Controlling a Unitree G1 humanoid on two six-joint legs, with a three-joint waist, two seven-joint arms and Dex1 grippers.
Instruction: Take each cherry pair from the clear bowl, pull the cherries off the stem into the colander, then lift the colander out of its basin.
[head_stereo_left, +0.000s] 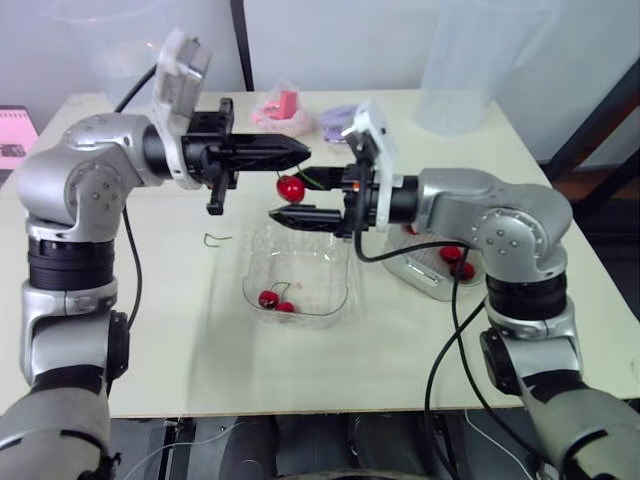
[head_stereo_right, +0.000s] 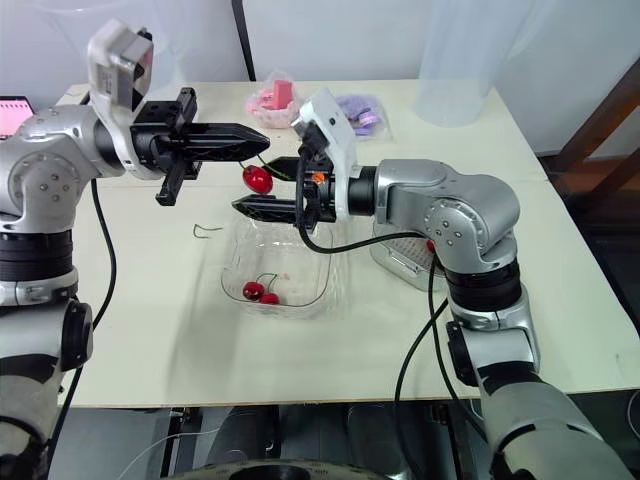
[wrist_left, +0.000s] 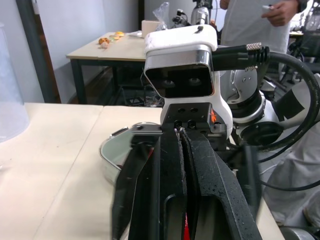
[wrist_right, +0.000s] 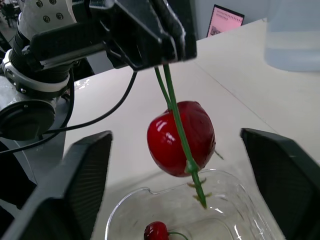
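Work looks partway done: the left gripper (head_stereo_left: 296, 152), shut on a stem (wrist_right: 169, 92) at upper centre, dangles one cherry (head_stereo_left: 291, 187) inside the wide-open, empty right gripper (head_stereo_right: 253, 184), another pair (head_stereo_left: 272, 298) waits in the clear bowl (head_stereo_left: 335, 300) below, and the colander (head_stereo_left: 425, 282) at right, holding cherries (head_stereo_left: 458, 262), is not yet lifted.

- Cherry (wrist_right: 180, 137): deep red skin, smooth, high gloss with bright highlights.
- Stem (wrist_right: 176, 107): green, thin, smooth, slight sheen.
- Bowl (head_stereo_left: 335, 275): clear thin plastic, glossy, rim catching light.
- Colander (head_stereo_right: 400, 252): fine grey mesh, metal by its look.
- Table (head_stereo_left: 180, 340): cream top, smooth, matt.
- Left gripper (head_stereo_left: 303, 151): fingers (wrist_left: 212, 195) black, matt, finely grained.
- Camera housing (wrist_left: 182, 60): white plastic, smooth, semi-gloss.
- Arm shells (head_stereo_left: 480, 205): silver-grey, satin metallic finish.
- Cables (head_stereo_left: 440, 380): black, smooth rubbery sheath.
- Tall container (head_stereo_left: 470, 60): translucent, cloudy plastic.
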